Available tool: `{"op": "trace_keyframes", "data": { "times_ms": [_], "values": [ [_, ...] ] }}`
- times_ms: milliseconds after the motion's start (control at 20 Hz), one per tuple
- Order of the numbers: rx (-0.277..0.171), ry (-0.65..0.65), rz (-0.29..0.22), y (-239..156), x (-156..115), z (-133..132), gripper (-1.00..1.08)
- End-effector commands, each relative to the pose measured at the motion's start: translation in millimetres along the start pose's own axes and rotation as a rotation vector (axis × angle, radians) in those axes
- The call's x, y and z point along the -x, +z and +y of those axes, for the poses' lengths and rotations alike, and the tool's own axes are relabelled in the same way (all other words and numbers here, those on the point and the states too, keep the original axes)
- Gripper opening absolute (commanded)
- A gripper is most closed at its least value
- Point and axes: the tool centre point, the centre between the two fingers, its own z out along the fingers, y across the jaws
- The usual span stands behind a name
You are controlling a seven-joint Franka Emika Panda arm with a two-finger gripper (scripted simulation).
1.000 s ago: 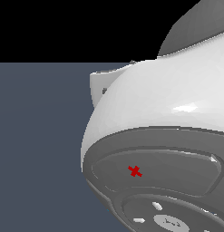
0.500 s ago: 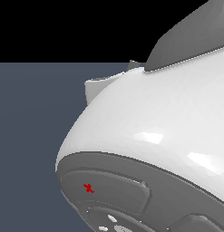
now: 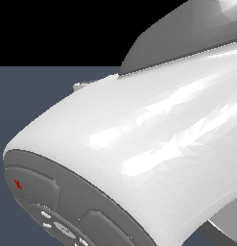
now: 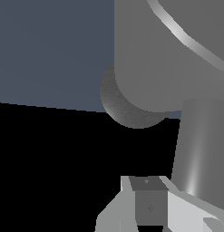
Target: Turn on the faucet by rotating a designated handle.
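Note:
In the wrist view the faucet [image 4: 163,54] fills the frame as a broad matte grey cylinder, with its darker speckled round base [image 4: 127,108] behind it. A grey rod, the handle [image 4: 197,149], runs from the cylinder toward my gripper [image 4: 147,182]. The gripper's fingers [image 4: 114,213] sit close together with nothing between them, right beside the handle's end. I cannot tell whether they touch it. In the exterior view the faucet, handle and gripper are all hidden behind the glossy white arm [image 3: 153,134].
The arm's white shell and its grey end flange [image 3: 48,202] with a small red mark [image 3: 17,183] block almost the whole exterior view. A blue-grey floor [image 3: 38,101] shows behind it, black above.
In the exterior view the arm's white shell has grown larger and its grey flange with the red mark has slid toward that view's left and lower edge.

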Motion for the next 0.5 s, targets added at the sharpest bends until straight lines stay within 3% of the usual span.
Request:
{"op": "trace_keyframes", "data": {
  "times_ms": [0,450],
  "values": [
    [0.025,0.077,0.002,4,36,30,-1.0],
    [0.026,0.097,0.002,4,47,52,-1.0]
  ]
}}
